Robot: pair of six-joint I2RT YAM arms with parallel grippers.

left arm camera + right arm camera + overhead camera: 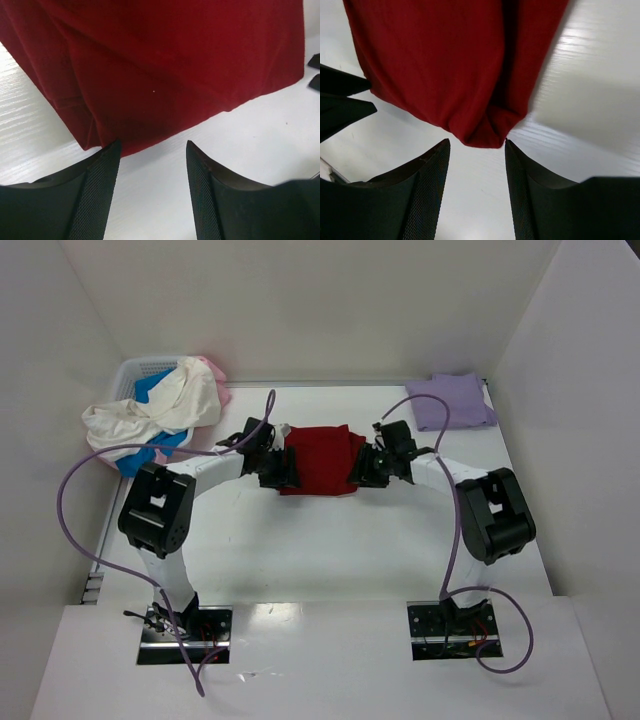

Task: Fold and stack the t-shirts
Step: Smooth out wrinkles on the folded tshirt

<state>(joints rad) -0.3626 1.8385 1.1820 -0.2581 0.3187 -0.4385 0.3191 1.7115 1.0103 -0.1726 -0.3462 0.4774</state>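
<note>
A dark red t-shirt (320,458) lies folded into a rectangle at the middle of the table. It also shows in the left wrist view (165,65) and in the right wrist view (455,60). My left gripper (284,472) is open at its near left corner (153,146), nothing between the fingers. My right gripper (363,470) is open at its near right corner (476,144), empty too. A folded pale lavender t-shirt (455,400) lies at the back right. Cream-white (160,408), blue (150,390) and pink (212,372) t-shirts spill from the basket.
A white lattice basket (135,373) stands at the back left corner with shirts hanging over its edge. White walls close the table at the back and both sides. Purple cables (75,480) loop off both arms.
</note>
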